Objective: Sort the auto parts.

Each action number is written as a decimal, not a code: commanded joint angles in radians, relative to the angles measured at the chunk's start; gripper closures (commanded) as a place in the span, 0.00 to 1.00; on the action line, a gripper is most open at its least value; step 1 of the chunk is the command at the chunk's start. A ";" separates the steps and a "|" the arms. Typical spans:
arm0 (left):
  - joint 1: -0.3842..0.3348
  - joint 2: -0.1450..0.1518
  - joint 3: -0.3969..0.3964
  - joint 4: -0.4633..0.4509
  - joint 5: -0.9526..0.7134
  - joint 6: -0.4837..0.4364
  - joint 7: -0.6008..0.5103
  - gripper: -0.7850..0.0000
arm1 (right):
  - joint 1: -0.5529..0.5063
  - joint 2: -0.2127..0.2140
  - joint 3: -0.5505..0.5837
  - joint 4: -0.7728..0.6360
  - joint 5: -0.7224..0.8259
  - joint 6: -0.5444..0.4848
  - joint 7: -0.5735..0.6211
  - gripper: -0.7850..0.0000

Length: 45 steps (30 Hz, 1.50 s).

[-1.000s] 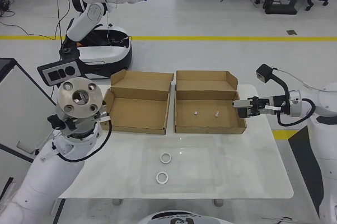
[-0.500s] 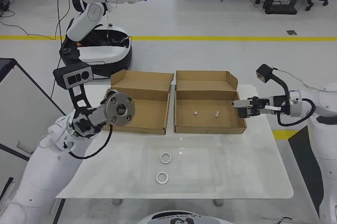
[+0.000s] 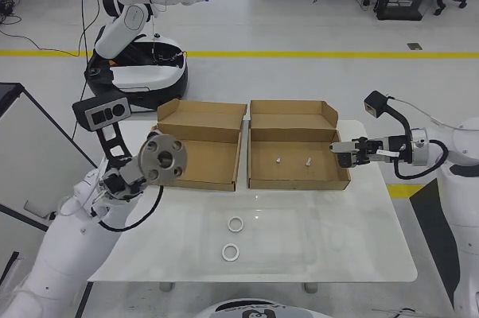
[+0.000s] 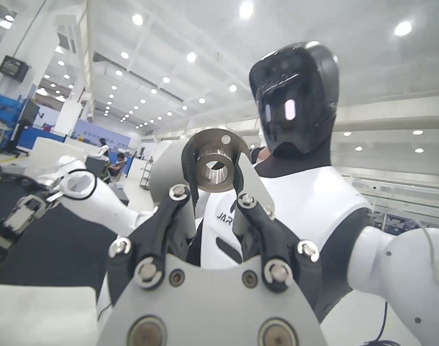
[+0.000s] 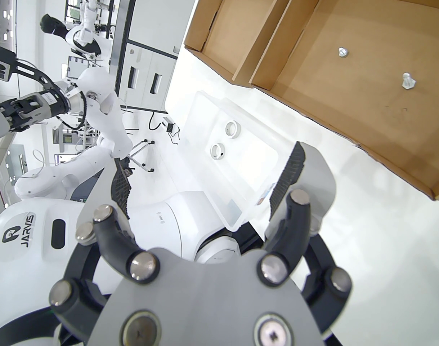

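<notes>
The left claw (image 4: pixel 213 166) is clamped on a round metal flange (image 4: pixel 214 167), one finger on each side of its hollow hub. In the top view the flange (image 3: pixel 161 160) is held in the air with its drilled face tilted up toward the camera. It sits at the left edge of the counter (image 3: pixel 359 230), overlapping the left wall of the left box (image 3: pixel 196 159). That box's floor is bare cardboard.

The right claw (image 5: pixel 208 178) is spread wide and holds nothing. From above, the right claw (image 3: pixel 333 148) hangs at the right wall of the right box (image 3: pixel 295 171), pointing in toward it. In this box lie the left bolt (image 3: pixel 278 159) and the right bolt (image 3: pixel 308 161), apart from each other, near the middle of the floor.

The two boxes stand side by side, touching, at the far side of the counter with their lids folded back. In front of them a clear tray (image 5: pixel 241 152) rests on the counter. It holds the far ring (image 3: pixel 235 224) and the near ring (image 3: pixel 231 253), both lying flat, close together but not touching.
</notes>
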 commanded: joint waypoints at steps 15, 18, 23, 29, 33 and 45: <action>0.016 -0.022 -0.027 -0.006 0.065 0.036 -0.036 1.00 | 0.000 0.000 0.000 0.000 0.000 0.000 0.000 0.00; 0.016 -0.022 -0.033 0.004 0.121 0.057 -0.057 1.00 | 0.000 0.000 0.000 0.000 0.000 0.000 0.000 0.00; 0.025 -0.021 -0.039 0.022 0.174 0.078 -0.078 1.00 | 0.000 0.000 0.000 0.000 0.000 0.000 0.000 0.00; 0.032 -0.027 -0.033 0.021 0.097 0.063 -0.063 1.00 | 0.000 0.000 0.000 0.000 0.000 0.000 0.000 0.00; 0.037 -0.034 -0.028 0.023 -0.008 0.056 -0.056 1.00 | 0.000 0.000 0.000 0.000 0.000 0.000 0.000 0.00; 0.040 -0.046 -0.046 0.020 -0.090 0.092 -0.092 1.00 | 0.000 0.000 0.000 0.000 0.000 0.000 0.000 0.00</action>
